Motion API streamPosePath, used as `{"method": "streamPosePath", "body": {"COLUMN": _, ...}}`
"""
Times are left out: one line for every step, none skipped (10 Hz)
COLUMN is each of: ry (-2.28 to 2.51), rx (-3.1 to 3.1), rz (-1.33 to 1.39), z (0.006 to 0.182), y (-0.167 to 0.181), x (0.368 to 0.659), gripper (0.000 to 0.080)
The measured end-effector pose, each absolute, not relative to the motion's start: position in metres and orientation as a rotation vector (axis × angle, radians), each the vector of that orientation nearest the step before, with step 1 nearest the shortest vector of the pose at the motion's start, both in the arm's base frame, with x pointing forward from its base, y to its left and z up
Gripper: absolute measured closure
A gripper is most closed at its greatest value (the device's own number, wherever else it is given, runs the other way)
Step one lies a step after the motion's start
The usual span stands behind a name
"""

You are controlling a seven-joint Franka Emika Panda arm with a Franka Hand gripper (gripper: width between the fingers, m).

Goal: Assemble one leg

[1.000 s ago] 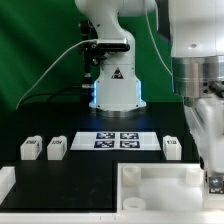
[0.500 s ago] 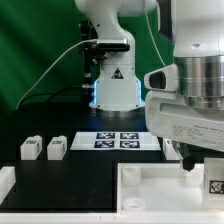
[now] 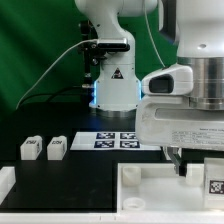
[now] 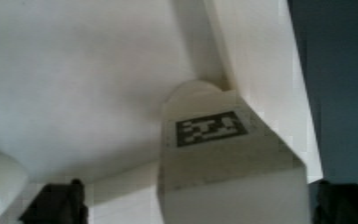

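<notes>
A leg (image 3: 213, 185), a small white block with a black-and-white tag, lies at the right end of the large white tray (image 3: 150, 190). In the wrist view this leg (image 4: 229, 165) lies between my two dark fingertips, with a gap on at least one side. My gripper (image 3: 203, 170) (image 4: 202, 208) hangs right over it, jaws spread wide and open. One finger (image 3: 181, 162) shows in the exterior view. Two more legs (image 3: 30, 148) (image 3: 56, 147) stand on the black table at the exterior view's left.
The marker board (image 3: 118, 140) lies on the table behind the tray. The robot's base (image 3: 112, 85) stands behind it. A white block (image 3: 5, 180) sits at the left edge. The tray's raised rim (image 4: 202, 40) runs beside the leg.
My gripper has turned and fills more of the exterior view, now covering the leg beside the marker board. The leg on the tray has not moved.
</notes>
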State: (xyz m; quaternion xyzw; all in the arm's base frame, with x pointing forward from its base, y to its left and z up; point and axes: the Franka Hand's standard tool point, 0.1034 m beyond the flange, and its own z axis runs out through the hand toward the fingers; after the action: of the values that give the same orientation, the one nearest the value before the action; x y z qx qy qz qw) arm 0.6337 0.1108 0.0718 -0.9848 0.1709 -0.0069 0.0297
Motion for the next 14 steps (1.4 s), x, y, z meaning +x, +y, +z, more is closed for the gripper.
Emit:
{"method": "streamPosePath", "body": {"ry": 0.645, "rx": -3.007, "rz": -0.015, "z": 0.0717, "y": 0.1120, "x": 0.6336, "gripper": 0.0278}}
{"method": "streamPosePath", "body": {"ry": 0.833, "rx": -2.959, "rz": -0.008, "z": 0.0714, "y": 0.1127, "x": 0.6333, "gripper": 0.0278}}
{"method": "streamPosePath", "body": {"ry": 0.973, "rx": -2.916, "rz": -0.002, "z": 0.0711, "y": 0.1130, "x": 0.6332, "gripper": 0.0448}}
{"method": "streamPosePath", "body": {"ry": 1.142, "rx": -2.849, "rz": 0.009, "z": 0.0710, "y": 0.1124, "x": 0.6342, "gripper": 0.0508}}
{"method": "streamPosePath", "body": {"ry": 1.279, "rx": -2.794, "rz": 0.016, "z": 0.0705, "y": 0.1092, "x": 0.6366, "gripper": 0.0508}}
{"method": "streamPosePath", "body": {"ry": 1.488, "rx": -2.694, "rz": 0.037, "z": 0.0693, "y": 0.1094, "x": 0.6362, "gripper": 0.0508}}
{"method": "streamPosePath", "body": {"ry": 1.701, "rx": -2.582, "rz": 0.076, "z": 0.0686, "y": 0.1102, "x": 0.6365, "gripper": 0.0508}}
{"method": "streamPosePath", "body": {"ry": 1.994, "rx": -2.384, "rz": 0.098, "z": 0.0689, "y": 0.1105, "x": 0.6359, "gripper": 0.0508}}
{"method": "streamPosePath", "body": {"ry": 2.275, "rx": -2.139, "rz": 0.094, "z": 0.0693, "y": 0.1118, "x": 0.6348, "gripper": 0.0507}}
{"method": "streamPosePath", "body": {"ry": 2.442, "rx": -1.940, "rz": 0.089, "z": 0.0698, "y": 0.1126, "x": 0.6338, "gripper": 0.0507}}
{"method": "streamPosePath", "body": {"ry": 2.535, "rx": -1.791, "rz": 0.061, "z": 0.0699, "y": 0.1127, "x": 0.6317, "gripper": 0.0507}}
{"method": "streamPosePath", "body": {"ry": 2.544, "rx": -1.753, "rz": 0.066, "z": 0.0696, "y": 0.1117, "x": 0.6306, "gripper": 0.0507}}
{"method": "streamPosePath", "body": {"ry": 2.514, "rx": -1.793, "rz": 0.065, "z": 0.0699, "y": 0.1118, "x": 0.6306, "gripper": 0.0507}}
{"method": "streamPosePath", "body": {"ry": 2.482, "rx": -1.836, "rz": 0.064, "z": 0.0695, "y": 0.1116, "x": 0.6304, "gripper": 0.0506}}
